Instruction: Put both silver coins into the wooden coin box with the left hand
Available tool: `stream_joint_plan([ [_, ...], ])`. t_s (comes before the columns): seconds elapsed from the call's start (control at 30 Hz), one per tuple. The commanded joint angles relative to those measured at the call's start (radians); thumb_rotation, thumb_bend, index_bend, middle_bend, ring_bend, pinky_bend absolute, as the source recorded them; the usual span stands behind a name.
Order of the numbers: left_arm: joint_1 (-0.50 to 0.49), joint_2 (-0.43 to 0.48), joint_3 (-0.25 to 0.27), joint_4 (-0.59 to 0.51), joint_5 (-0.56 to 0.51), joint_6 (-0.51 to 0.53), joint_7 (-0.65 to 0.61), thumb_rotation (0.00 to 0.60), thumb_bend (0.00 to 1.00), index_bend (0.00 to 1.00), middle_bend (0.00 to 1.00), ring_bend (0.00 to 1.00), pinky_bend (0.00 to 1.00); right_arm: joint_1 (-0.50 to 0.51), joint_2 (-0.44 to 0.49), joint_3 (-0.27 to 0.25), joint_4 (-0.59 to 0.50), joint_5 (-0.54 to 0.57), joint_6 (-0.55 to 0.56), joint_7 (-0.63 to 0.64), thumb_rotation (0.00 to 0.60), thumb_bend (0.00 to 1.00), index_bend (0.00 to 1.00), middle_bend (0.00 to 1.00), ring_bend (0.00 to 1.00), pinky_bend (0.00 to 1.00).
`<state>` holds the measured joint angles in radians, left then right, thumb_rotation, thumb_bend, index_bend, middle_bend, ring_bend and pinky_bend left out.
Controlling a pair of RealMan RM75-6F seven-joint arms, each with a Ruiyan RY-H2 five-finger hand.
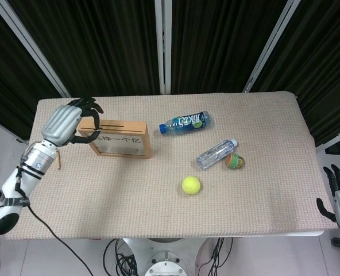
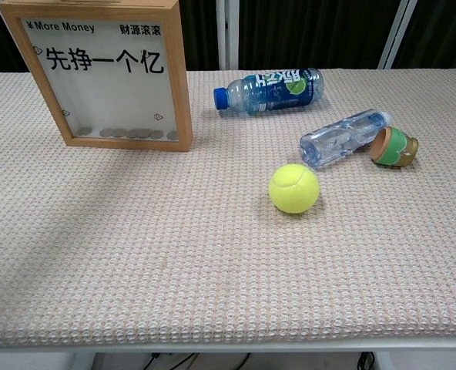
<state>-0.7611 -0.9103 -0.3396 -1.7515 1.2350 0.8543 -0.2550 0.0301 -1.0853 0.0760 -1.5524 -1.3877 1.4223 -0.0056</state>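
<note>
Beige woven table [image 1: 262, 121] carrying a wooden coin box [image 1: 119, 139]; right of it, blue bottle [image 1: 184, 122], clear bottle [image 1: 216, 153], tennis ball [image 1: 190, 184].

**Even overhead light, soft shadows, sharp frames**

Bright, diffuse light is falling from above onto the table [image 1: 262, 115], leaving the curtains [image 1: 216, 40] behind it nearly black. The tennis ball [image 2: 293, 188] is casting only a faint, soft shadow beneath itself. A broad dim patch is lying across the cloth at the chest view's lower left. Both views are staying crisp, with no evident glare or motion blur.
</note>
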Motion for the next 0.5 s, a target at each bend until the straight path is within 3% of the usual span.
stream_joint_plan([
  [0.03, -0.071, 0.003, -0.015, 0.043, -0.054, -0.090, 0.019, 0.600, 0.41, 0.62, 0.31, 0.14, 0.22, 0.000, -0.002, 0.001, 0.006, 0.007, -0.004, 0.006, 0.600, 0.33, 0.00, 0.00, 0.00, 0.00],
  [0.5, -0.177, -0.030, 0.026, 0.126, -0.157, -0.241, 0.125, 0.600, 0.41, 0.60, 0.30, 0.13, 0.22, 0.010, 0.004, 0.011, -0.014, 0.010, -0.005, -0.014, 0.600, 0.33, 0.00, 0.00, 0.00, 0.00],
])
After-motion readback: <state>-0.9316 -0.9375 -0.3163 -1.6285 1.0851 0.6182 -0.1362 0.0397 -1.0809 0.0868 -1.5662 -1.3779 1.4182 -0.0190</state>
